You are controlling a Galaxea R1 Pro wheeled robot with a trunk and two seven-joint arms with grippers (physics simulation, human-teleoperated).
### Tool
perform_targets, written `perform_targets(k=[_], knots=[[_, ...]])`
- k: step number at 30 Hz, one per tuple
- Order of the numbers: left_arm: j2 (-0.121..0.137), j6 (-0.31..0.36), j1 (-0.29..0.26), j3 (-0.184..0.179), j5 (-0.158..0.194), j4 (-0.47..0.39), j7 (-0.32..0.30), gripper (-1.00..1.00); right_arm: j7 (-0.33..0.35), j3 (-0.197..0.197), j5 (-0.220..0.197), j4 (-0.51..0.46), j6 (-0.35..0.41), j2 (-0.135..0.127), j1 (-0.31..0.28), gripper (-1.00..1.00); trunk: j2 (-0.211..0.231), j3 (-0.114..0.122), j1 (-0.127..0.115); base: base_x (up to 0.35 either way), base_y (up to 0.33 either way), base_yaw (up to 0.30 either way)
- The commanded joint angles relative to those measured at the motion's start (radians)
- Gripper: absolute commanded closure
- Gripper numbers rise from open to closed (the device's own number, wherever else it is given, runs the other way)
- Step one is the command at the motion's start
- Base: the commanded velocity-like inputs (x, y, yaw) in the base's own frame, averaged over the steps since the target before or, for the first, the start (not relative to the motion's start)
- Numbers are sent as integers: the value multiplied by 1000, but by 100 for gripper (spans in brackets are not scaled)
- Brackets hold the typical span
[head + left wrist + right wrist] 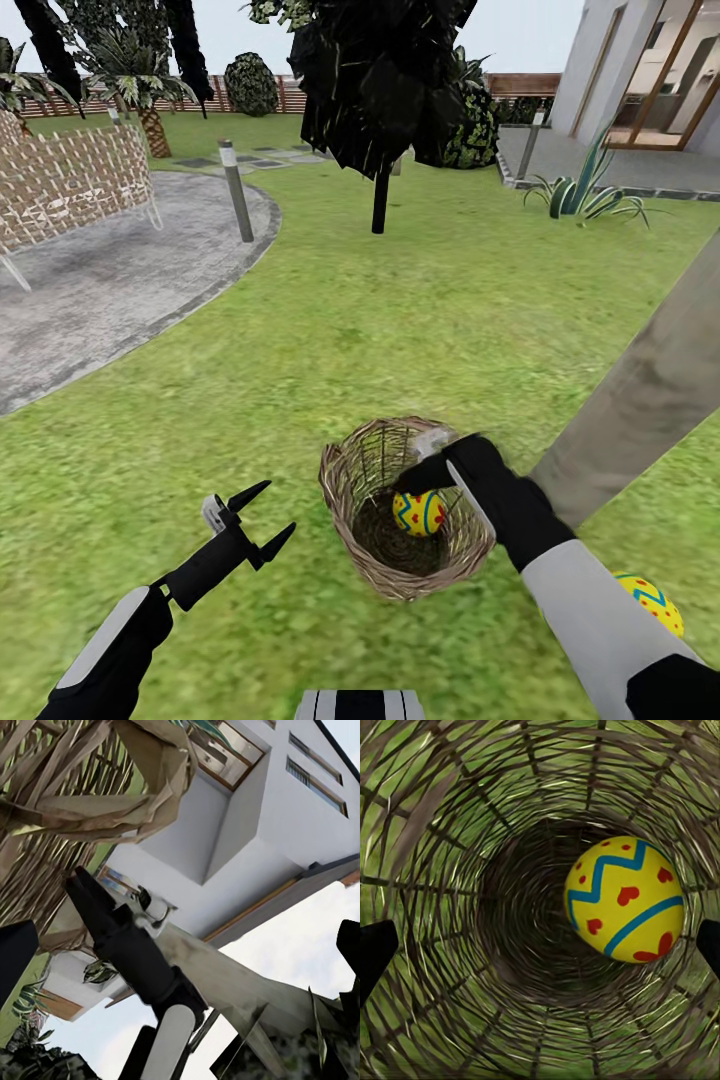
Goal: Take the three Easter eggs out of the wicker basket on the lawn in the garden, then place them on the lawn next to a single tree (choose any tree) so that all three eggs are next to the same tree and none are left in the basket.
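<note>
Woven wicker basket filled one corner; the right arm (black, white-sleeved) crossed before a white house and pale trunk.

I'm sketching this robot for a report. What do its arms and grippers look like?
Both arms have pale grey forearm shells ending in black wrist sections. The left gripper has two slim black pointed fingers with a small silver part at their base. The right gripper is black too, with a silver-grey part at the base of its fingers.
</note>
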Motion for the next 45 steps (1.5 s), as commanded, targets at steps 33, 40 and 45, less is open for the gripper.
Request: perform_targets(k=[33,40,45], knots=[[-10,-3,0,-8,-12,-6,-9,-100,155,273,294,216,-10,1,-85,-100,-1,-8,1,44,0,0],[-20,-4,0,-9,-15,-3,-6,-100,156,273,320,217,-18,1,-106,-100,-2,-36,4,0,0,0],[-21,-4,0,-10,-15,-1,-6,-100,156,274,332,210,-56,2,-110,-100,-4,-55,6,0,0,0]])
